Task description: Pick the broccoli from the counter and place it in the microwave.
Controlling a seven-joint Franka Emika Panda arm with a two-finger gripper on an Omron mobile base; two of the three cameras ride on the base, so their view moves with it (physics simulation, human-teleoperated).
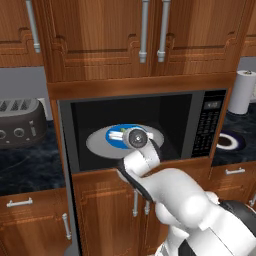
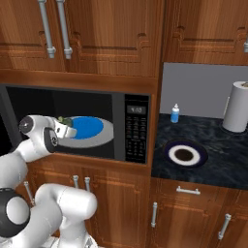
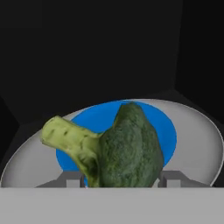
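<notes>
Broccoli [image 3: 127, 148] sat closest to the hand camera, clamped between the two finger tips [image 3: 174, 180] of the gripper [image 3: 124, 181], the jaws wide apart on either side of its dark floret. Its pale stalk stuck out to one side in that view. Judging by the grip, the floret was taken across its bulk so that the stalk stayed free and the piece could be set down without rolling.

The hand was reached in through the open front of the microwave [image 1: 202, 130], holding the broccoli over the blue disc [image 2: 89, 127] that lay on the grey turntable [image 3: 197, 144]; whether the vegetable touched the disc could not be told. That placement suits the task: the centre of the turntable is the natural landing spot, and letting go appeared to be the step left.

Behind the turntable the oven cavity was dark and bare. The button panel [image 2: 136, 138] at the microwave's right carried a small display and rows of keys, too small to read. Farther off, on the dark marbled counter [image 2: 213, 167], stood a dark-rimmed plate [image 2: 184, 154], a small blue bottle [image 2: 175, 114] and a paper towel roll [image 2: 238, 113]; a grey toaster [image 1: 20, 122] sat on the other side. No brand or label was legible anywhere.
</notes>
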